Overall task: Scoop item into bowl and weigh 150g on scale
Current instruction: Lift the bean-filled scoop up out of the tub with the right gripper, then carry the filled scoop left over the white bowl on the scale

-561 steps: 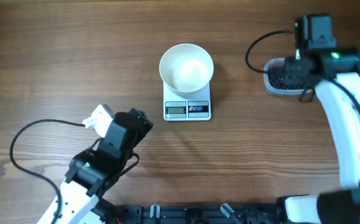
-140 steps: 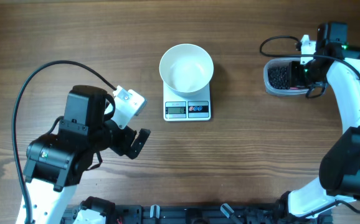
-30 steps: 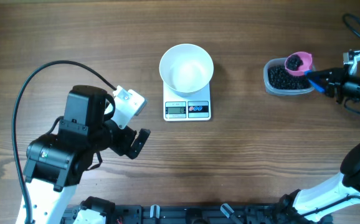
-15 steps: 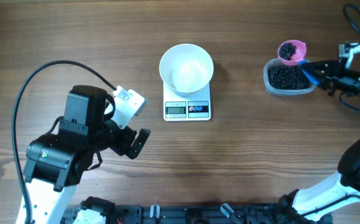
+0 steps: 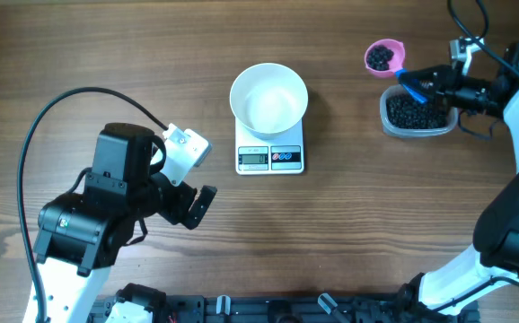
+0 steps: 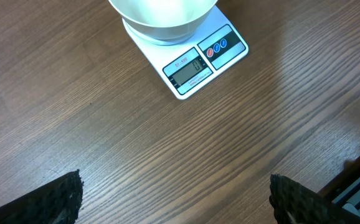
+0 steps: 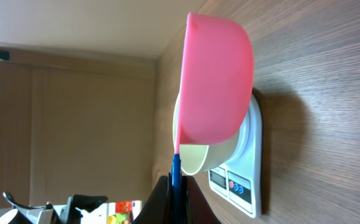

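Overhead, the right pincer (image 5: 432,82), clamped on the blue handle (image 5: 412,82), holds a pink plastic scoop (image 5: 399,50) of small round black beads (image 5: 381,56), cup pointing left toward the round white bowl (image 5: 268,97) on the white square scale (image 5: 270,159); its wrist view shows only the underside. The left pincer (image 6: 174,190) gapes empty.

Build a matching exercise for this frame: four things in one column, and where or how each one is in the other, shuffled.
1 bowl
2 pink scoop
3 clear tub
4 left gripper

A open, over the table
B on the scale
C in the right gripper, holding black beads
D far right of the scale

Pairs: 1-B, 2-C, 3-D, 4-A
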